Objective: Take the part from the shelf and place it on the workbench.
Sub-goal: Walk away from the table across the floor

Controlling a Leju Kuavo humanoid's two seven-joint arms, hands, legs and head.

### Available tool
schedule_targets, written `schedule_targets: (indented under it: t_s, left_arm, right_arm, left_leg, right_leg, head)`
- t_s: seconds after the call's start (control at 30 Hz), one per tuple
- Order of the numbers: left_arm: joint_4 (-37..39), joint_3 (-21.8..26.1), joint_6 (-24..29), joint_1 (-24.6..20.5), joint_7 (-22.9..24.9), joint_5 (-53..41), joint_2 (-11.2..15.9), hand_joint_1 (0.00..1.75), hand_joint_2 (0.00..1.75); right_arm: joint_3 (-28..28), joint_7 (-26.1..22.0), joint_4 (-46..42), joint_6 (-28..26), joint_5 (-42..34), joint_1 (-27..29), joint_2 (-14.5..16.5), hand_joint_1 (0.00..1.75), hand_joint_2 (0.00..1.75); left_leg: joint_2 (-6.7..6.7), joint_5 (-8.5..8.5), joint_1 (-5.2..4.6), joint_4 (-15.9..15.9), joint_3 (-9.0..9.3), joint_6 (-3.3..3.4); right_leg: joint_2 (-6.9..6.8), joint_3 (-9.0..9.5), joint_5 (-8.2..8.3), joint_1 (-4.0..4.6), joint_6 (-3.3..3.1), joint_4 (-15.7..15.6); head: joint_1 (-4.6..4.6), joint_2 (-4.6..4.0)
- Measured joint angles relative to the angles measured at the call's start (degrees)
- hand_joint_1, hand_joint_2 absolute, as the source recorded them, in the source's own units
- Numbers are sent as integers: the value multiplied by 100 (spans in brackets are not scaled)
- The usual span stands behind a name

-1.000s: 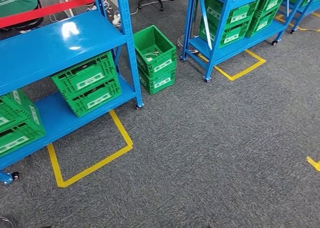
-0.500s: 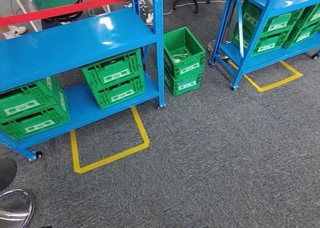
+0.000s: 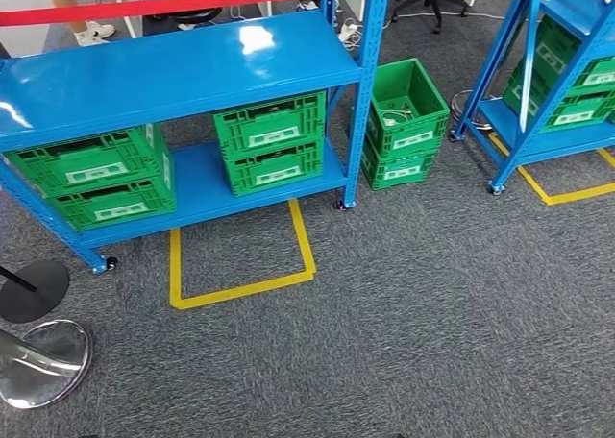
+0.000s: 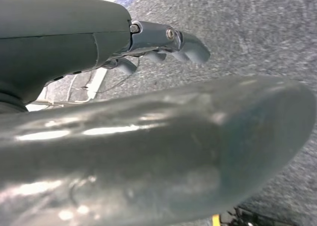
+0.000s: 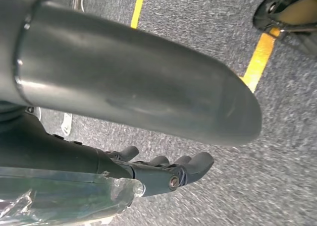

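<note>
**Head view: blue shelf ahead, both hands released over the carpet**

Head view: a blue shelf [image 3: 182, 68] fills the upper left of the frame. Its lower tier carries two stacks of green crates: one stack at the left [image 3: 94, 179], one at the middle [image 3: 270, 142]. A red bar [image 3: 145, 4] runs along the top edge behind the shelf. Just right of the shelf's front post, top centre-right, two more green crates [image 3: 413, 140] stand stacked on the grey carpet [image 3: 435, 313]. The top one is open, with small pale pieces [image 3: 395, 116] lying inside. They are too small to tell whether any is the part, and the shelf crates hide their contents.

A second blue shelf [image 3: 540, 148] with green crates sits in the upper right corner. A yellow tape outline [image 3: 239, 289] marks the carpet in front of the first shelf, left of centre. A shiny round base [image 3: 43, 361] lies at the lower left, with a black one just above it.

Left wrist view: the left hand [image 4: 164, 40] is released, fingers stretched out, nothing in it, carpet beyond.

Right wrist view: the right hand [image 5: 168, 169] is released too, fingers extended, holding nothing, above carpet with yellow tape.
</note>
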Motion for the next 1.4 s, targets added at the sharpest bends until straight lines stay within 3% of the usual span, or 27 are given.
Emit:
schedule_targets:
  t_s: [0.07, 0.13, 0.17, 0.2, 0.23, 0.33, 0.47, 0.5, 0.57, 0.6, 0.67, 0.7, 0.77, 0.8, 0.83, 0.93, 0.97, 1.03, 1.1, 1.17, 1.3, 1.4]
  left_arm:
    - [0, 0, 1, 9, 0, 0, 3, 0, 0]
    - [0, 0, 2, -10, 0, 1, 2, 0, 0]
    - [0, 0, 2, -16, 0, 1, 0, 0, 0]
    - [0, 0, 2, -14, 0, 1, -2, 0, 0]
    - [0, 0, 2, -8, 0, 1, -3, 0, 0]
    - [0, 0, 2, 0, 0, 1, -4, 0, 0]
    - [0, 0, 2, -1, 0, 1, -4, 0, 0]
    - [0, 0, 3, -2, 0, 1, -4, 0, 0]
    - [0, 0, 6, 4, 2, -2, 0, 0, 0]
    - [0, 0, 10, 14, 9, -5, 2, 0, 0]
    - [0, -1, 22, 16, 29, -20, 5, 0, 0]
    - [0, -1, 27, 2, 40, -27, 2, 0, 0]
    - [0, -2, 37, -18, 59, -37, -4, 0, 0]
    - [0, -2, 43, -13, 70, -40, -6, 0, 0]
    - [0, -2, 54, -4, 78, -44, -5, 0, 0]
    - [0, -2, 119, 7, 59, -58, 1, 0, 0]
    - [0, -2, 143, 2, 50, -62, 0, 0, 0]
    - [0, -2, 177, -3, 47, -65, -4, 0, 0]
    - [0, -2, 197, 7, 48, -67, -8, 0, 87]
    - [0, -2, 213, 9, 48, -68, -9, 0, 175]
    - [0, -4, 225, 0, 48, -61, -14, 0, 175]
    - [-3, -117, 202, 28, 54, 65, -10, 0, 175]
  right_arm:
    - [1, -4, 0, -2, -1, -11, 0, 0, 0]
    - [1, -7, 0, -3, -2, 7, 0, 0, 0]
    - [2, -7, 1, -1, -2, 20, 0, 0, 0]
    - [2, -7, 1, 1, -2, 31, 0, 0, 0]
    - [2, -7, 2, 2, -2, 36, 0, 0, 0]
    - [2, -7, 1, 2, -2, 32, 0, 0, 0]
    - [2, -7, 0, 2, -2, 31, 0, 0, 0]
    - [2, -7, 1, 2, -3, 29, 0, 0, 0]
    - [2, -7, 2, 10, -3, 26, 2, 0, 0]
    - [1, -6, 1, 16, -3, 24, 4, 0, 0]
    - [0, -3, 0, 23, -1, 25, 8, 0, 0]
    - [-1, -1, -1, 20, 2, 27, 9, 0, 0]
    - [-1, -1, 0, 11, 7, 30, 9, 0, 0]
    - [-1, -7, 0, 1, 5, 32, 9, 0, 0]
    - [-1, -7, 0, -10, -3, 31, 10, 0, 0]
    - [-3, 33, 0, -12, -64, 6, 11, 0, 0]
    - [-5, 57, 0, -3, -87, -4, 11, 0, 0]
    - [-10, 106, 0, 19, -116, -18, 10, 0, 0]
    - [-14, 151, 0, 44, -133, -21, 9, 0, 0]
    - [-19, 185, 0, 62, -159, -20, 10, 0, 0]
    - [-50, 216, 0, 88, -222, -20, 11, 0, 175]
    - [-43, 228, -5, 158, -393, 0, 10, 0, 175]
  left_leg:
    - [-109, 20, 28, -27, 14, 71]
    - [-233, 25, 38, -31, 13, 118]
    - [-303, 24, 35, -30, 12, 127]
    - [-377, 23, 33, -28, 13, 129]
    - [-452, 22, 31, -27, 17, 129]
    - [-613, 22, 33, -24, 34, 126]
    - [-634, 22, 35, -23, 38, 124]
    - [-661, 19, 38, -22, 39, 114]
    - [-778, 27, 38, -12, 12, 42]
    - [-736, -2, 35, 41, -33, -25]
    - [-529, -215, 38, 443, -271, -149]
    - [-363, -398, 34, 810, -451, -174]
    - [-306, -615, 47, 1435, -773, -196]
    - [-303, -581, 51, 1515, -819, -200]
    - [-300, -450, 54, 1383, -754, -197]
    - [-229, 12, 48, 373, -208, -157]
    - [-202, 60, 47, 137, -80, -139]
    - [-188, 42, 46, -21, 1, -122]
    - [-190, 42, 44, -23, 6, -116]
    - [-189, 38, 36, -23, 6, -96]
    - [-189, 34, 33, -21, 6, -51]
    - [-189, 31, 28, -19, 6, -36]
  right_leg:
    - [218, -95, -195, -17, 57, 277]
    - [484, -438, -554, -30, 83, 991]
    - [533, -627, -686, -30, 87, 1352]
    - [556, -762, -722, -29, 85, 1572]
    - [567, -800, -640, -29, 79, 1577]
    - [596, -594, -194, -33, 56, 1000]
    - [612, -530, -111, -35, 51, 852]
    - [701, -448, -35, -45, 46, 660]
    - [875, -264, 93, -68, 4, 249]
    - [908, -176, 150, -80, -42, 65]
    - [725, -135, 166, -74, -146, 13]
    - [643, -131, 165, -68, -172, 7]
    - [494, -127, 151, -58, -195, 7]
    - [441, -123, 143, -56, -197, 7]
    - [397, -115, 135, -57, -193, 7]
    - [316, -95, 102, -40, -141, 18]
    - [303, -107, 89, -23, -118, 24]
    - [299, -130, 53, 13, -174, 26]
    - [302, -123, 66, 20, -232, -8]
    - [304, -104, 106, 14, -168, -53]
    - [306, -81, 132, 10, -94, -103]
    - [306, -77, 136, 3, -56, -110]
  head:
    - [24, 0]
    - [52, 0]
    - [56, 0]
    - [56, 0]
    - [56, 0]
    - [54, 0]
    - [54, 0]
    - [56, 0]
    - [55, 0]
    - [41, 0]
    - [8, 0]
    - [-6, 0]
    - [-7, 0]
    - [-7, 0]
    - [-7, 0]
    - [-11, 0]
    - [-8, 0]
    - [2, 0]
    - [14, 0]
    - [16, 0]
    - [16, 0]
    - [15, 0]
